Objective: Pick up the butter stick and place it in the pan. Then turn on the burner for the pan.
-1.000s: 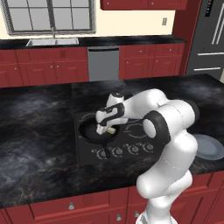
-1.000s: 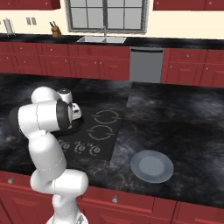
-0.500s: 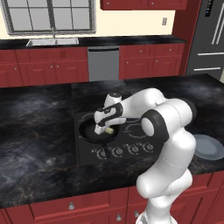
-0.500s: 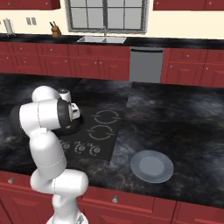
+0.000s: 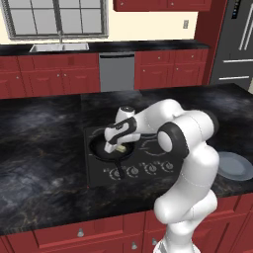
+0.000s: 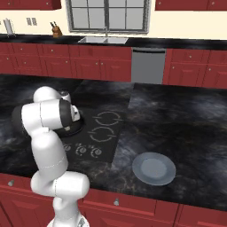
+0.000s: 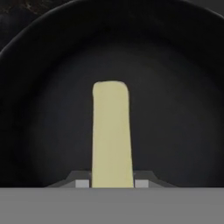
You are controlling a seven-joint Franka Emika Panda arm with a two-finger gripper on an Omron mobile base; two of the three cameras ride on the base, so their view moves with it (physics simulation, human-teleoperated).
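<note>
The tool (image 5: pixel 116 147) was clenched on the butter stick (image 7: pixel 112 135), which stood out between its two tips in the hand view, one tip touching either side of its near end. Behind the stick lay the dark floor of the pan (image 7: pixel 175 87), its rim curving across the top of that view. From the left base view the tool hung low inside the pan (image 5: pixel 101 148), which sat over the front-left burner of the cooktop (image 5: pixel 158 153) set into the surface (image 5: pixel 44 148), the pan's handle reaching toward the front edge and the row of knobs (image 5: pixel 148 169).

So the pick-up looked done and the carry nearly so: the stick was over the pan's middle, though whether it already touched the floor could not be told. What remained, by this reading, was to let go of the stick, lift clear, and then turn the knob for that burner. The grey-blue plate (image 6: pixel 154 168) lay well apart near the surface's front edge.
</note>
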